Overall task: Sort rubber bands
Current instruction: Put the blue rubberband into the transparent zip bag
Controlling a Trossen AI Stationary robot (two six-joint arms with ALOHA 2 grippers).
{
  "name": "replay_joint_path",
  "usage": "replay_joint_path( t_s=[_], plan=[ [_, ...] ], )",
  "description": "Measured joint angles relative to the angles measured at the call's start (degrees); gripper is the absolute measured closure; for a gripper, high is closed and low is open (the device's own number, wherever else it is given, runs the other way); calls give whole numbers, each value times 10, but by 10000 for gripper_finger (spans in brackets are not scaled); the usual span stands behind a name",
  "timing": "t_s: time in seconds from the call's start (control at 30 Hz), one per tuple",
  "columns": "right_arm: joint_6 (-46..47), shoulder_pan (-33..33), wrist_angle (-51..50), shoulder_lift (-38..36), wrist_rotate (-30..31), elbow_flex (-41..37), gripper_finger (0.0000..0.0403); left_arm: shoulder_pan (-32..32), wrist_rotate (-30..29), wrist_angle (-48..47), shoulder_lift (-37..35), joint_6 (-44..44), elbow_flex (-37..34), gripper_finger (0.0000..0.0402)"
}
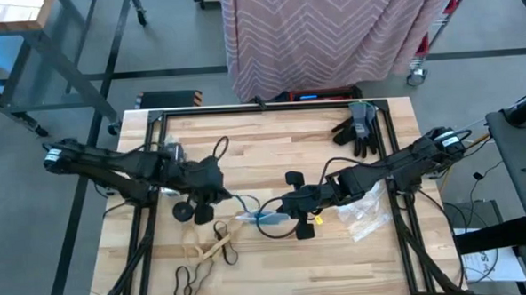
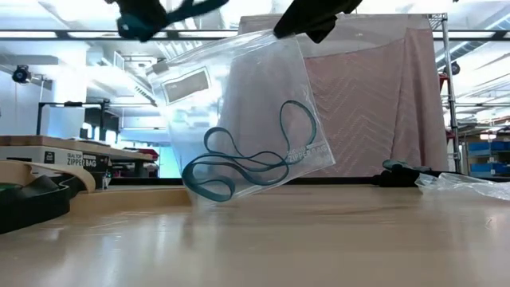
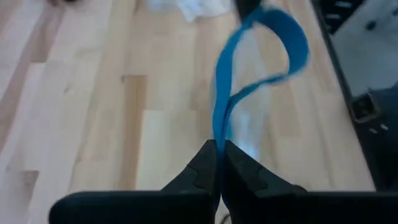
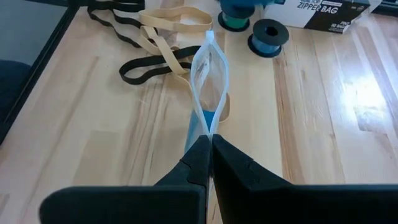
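One clear bag [image 2: 239, 104] (held aloft), blue rubber bands [image 2: 247, 163] inside

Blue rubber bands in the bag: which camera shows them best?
Low view: the blue rubber bands show whole through the clear bag. High view gives a small blue patch; left wrist one loop outside the bag; right wrist a sliver.

**Four cameras, one table**

One camera hangs overhead, looking straight down on the wooden table [image 1: 272, 147]. Another sits at tabletop height, facing level across into the room. Each wrist camera peers close past its own fingers. All four catch the clear bag [image 2: 239, 112] mid-table, seen from opposite sides.
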Motion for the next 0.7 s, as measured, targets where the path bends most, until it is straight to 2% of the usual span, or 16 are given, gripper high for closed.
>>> replay_joint_path(
  t_s=[0.07, 0.17, 0.23, 0.4, 0.57, 0.7],
  plan=[
    [0, 0, 0, 0, 0, 0, 403, -23, -37, -20, 14, 0, 20, 401],
    [0, 0, 0, 0, 0, 0, 403, -55, -141, -58, 41, 3, 55, 401],
    [0, 0, 0, 0, 0, 0, 403, -69, -182, -90, 64, 11, 75, 401],
    [7, 0, 0, 0, 0, 0, 403, -94, -211, -106, 121, 25, 125, 401],
    [7, 0, 0, 0, 0, 0, 403, -106, -265, -152, 173, 24, 167, 402],
    [7, 0, 0, 0, 0, 0, 403, -108, -269, -179, 200, 15, 194, 402]
  ],
)
